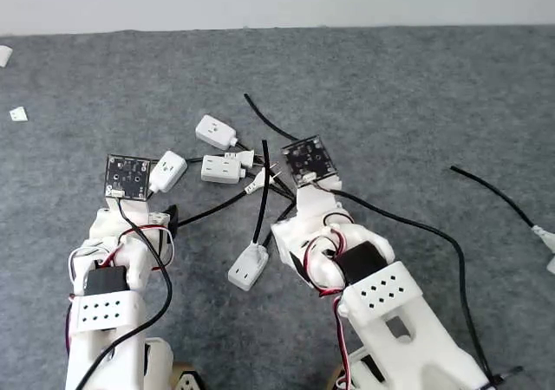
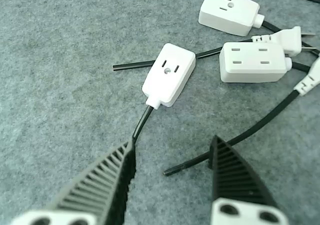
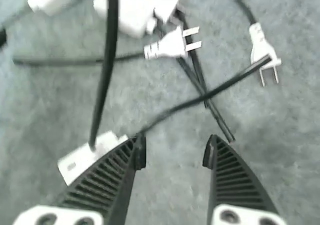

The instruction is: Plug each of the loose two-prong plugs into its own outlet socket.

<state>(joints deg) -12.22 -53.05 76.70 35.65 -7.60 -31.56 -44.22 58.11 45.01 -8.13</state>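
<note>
While the left gripper [image 2: 173, 150] hangs low over the mat: its two black ribbed plastic fingers [image 2: 110, 180] are spread wide and hold nothing.
Between the left fingers: the cut end of a thin black cord [image 2: 186, 166] lies on the mat. I cannot tell if it touches a finger.
Right gripper [image 3: 176, 145]: its black ribbed fingers [image 3: 232, 180] are wide apart too, with grey mat between them and nothing held.
Beside one right finger: a white boxy plastic socket [image 3: 82, 157] on a black cord lies right next to it. I cannot tell if they touch.
Closest to the left gripper: a white rounded socket with two slots and a round hole [image 2: 170, 74] lies flat and face up. Its black cord runs toward one finger tip.
Other sockets: a second white rounded socket [image 2: 229, 11] lies farther off, and a wide white block with two pairs of slots [image 2: 255, 61] is near it.
Plugs: a white two-prong plug with shiny metal prongs [image 3: 170, 45] lies loose on crossed cords. Another white plug [image 3: 262, 47] lies apart from it on the mat. A small white plug [image 2: 282, 37] rests against the wide block's corner. None is plugged in.
Mat: grey fuzzy felt mat [image 1: 416, 104], soft and rough-looking.
Cords: thin, smooth black cords [image 1: 264, 173] cross in a tangle between the two arms.
</note>
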